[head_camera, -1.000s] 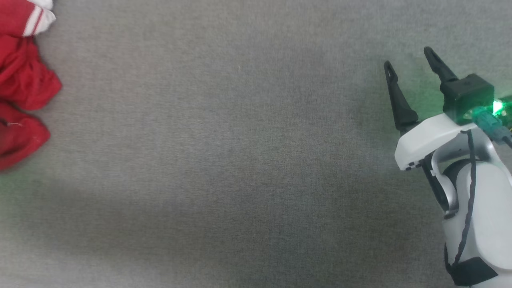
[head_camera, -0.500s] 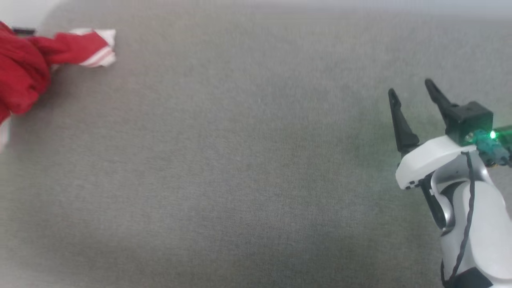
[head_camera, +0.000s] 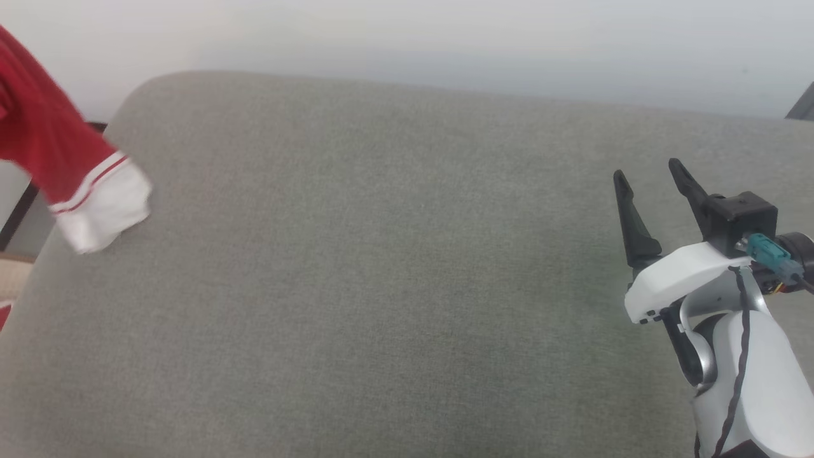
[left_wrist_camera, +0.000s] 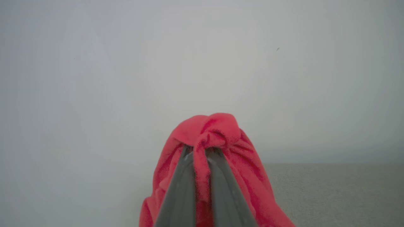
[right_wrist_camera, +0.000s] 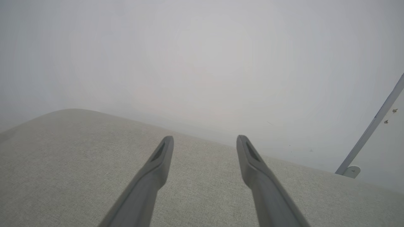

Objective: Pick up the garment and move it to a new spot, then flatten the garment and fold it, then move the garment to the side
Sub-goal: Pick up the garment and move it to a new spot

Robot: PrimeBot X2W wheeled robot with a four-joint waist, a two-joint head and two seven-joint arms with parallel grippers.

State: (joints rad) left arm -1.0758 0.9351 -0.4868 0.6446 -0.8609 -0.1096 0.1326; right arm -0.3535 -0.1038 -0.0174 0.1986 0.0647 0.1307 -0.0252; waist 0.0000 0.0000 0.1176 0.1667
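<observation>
The red garment point(head_camera: 44, 140) hangs at the far left of the head view, its white sleeve end with red stripes point(head_camera: 105, 210) dangling over the grey cushion's left corner. In the left wrist view my left gripper point(left_wrist_camera: 202, 151) is shut on a bunched fold of the garment point(left_wrist_camera: 221, 132), lifted in front of a pale wall. My right gripper point(head_camera: 645, 175) stands open at the right, above the cushion, with nothing between its fingers; the right wrist view shows its fingers point(right_wrist_camera: 161, 154) spread over bare fabric.
The grey cushioned surface point(head_camera: 381, 286) spans the head view, with a rounded far edge against a white wall. A dark frame piece point(head_camera: 16, 210) and a strip of floor lie past the left edge. A thin metal rod point(right_wrist_camera: 372, 126) leans at the far right.
The head camera has tilted up, bringing the cushion's far edge and the wall into view. The garment has risen off the surface and now hangs from the upper left. The right gripper stays open.
</observation>
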